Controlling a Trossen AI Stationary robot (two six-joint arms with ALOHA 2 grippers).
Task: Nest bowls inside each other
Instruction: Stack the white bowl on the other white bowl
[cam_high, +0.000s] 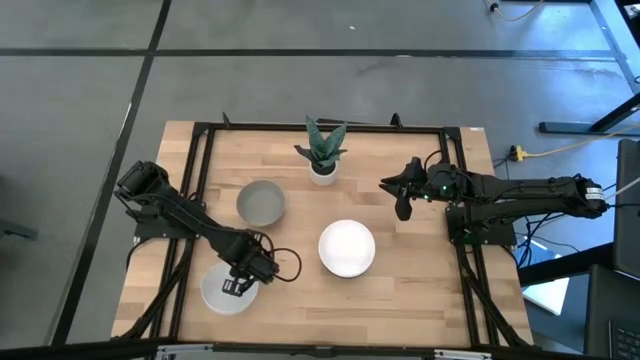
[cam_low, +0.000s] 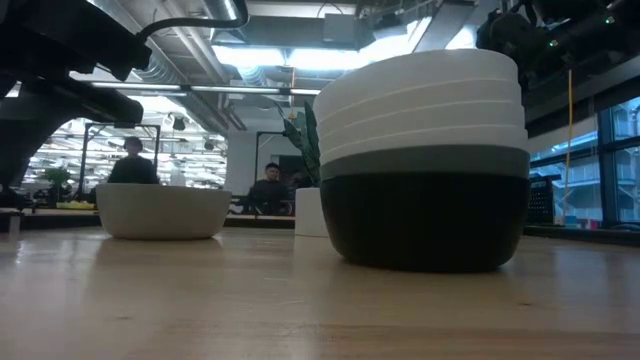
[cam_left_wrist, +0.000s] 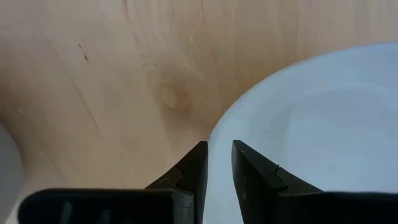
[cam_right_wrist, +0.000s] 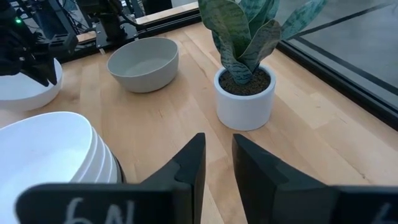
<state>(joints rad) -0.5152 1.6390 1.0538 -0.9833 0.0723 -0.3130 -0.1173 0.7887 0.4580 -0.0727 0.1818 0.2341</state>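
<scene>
Pale wooden tabletop (cam_high: 400, 300) gives you bare room along its near edge and right side. At the near-left corner, your left gripper (cam_high: 235, 287) sits over a lone white bowl (cam_high: 222, 296), fingers slightly apart astride its rim. Behind that stands an empty grey bowl (cam_high: 261, 202). Mid-table is the nested stack (cam_low: 424, 160): black bowl at the bottom, grey next, white ones above. Further back is the potted plant (cam_high: 322, 152). Your right gripper (cam_high: 402, 192) hovers beside it, fingers slightly apart, empty.
</scene>
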